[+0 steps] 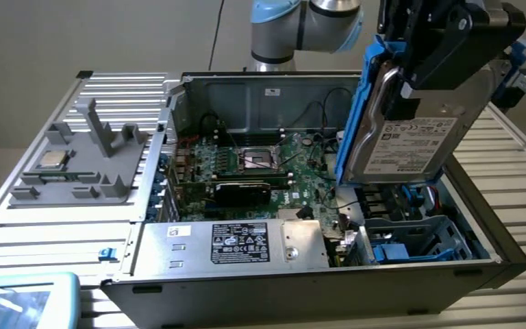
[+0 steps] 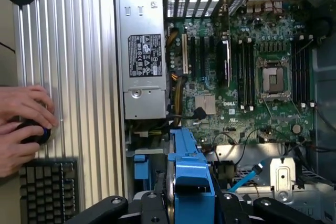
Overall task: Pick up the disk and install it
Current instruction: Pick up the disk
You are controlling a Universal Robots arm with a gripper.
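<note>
Disk (image 1: 407, 140): flat silver-grey metal rectangle, white printed label, bright blue plastic carrier; upright above the open computer case (image 1: 244, 288).
Gripper (image 1: 418, 82): black, clenched on the disk.
Motherboard (image 2: 247, 124): green, marked "DELL".

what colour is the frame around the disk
Bright blue. The carrier framing the disk shows best in the exterior view, held up by the gripper.

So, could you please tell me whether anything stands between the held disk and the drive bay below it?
The end effector grips the disk upright above the blue drive bay. No solid part seems to lie between them, but a loose blue cable crosses the gap beside the bay and might snag.
</note>
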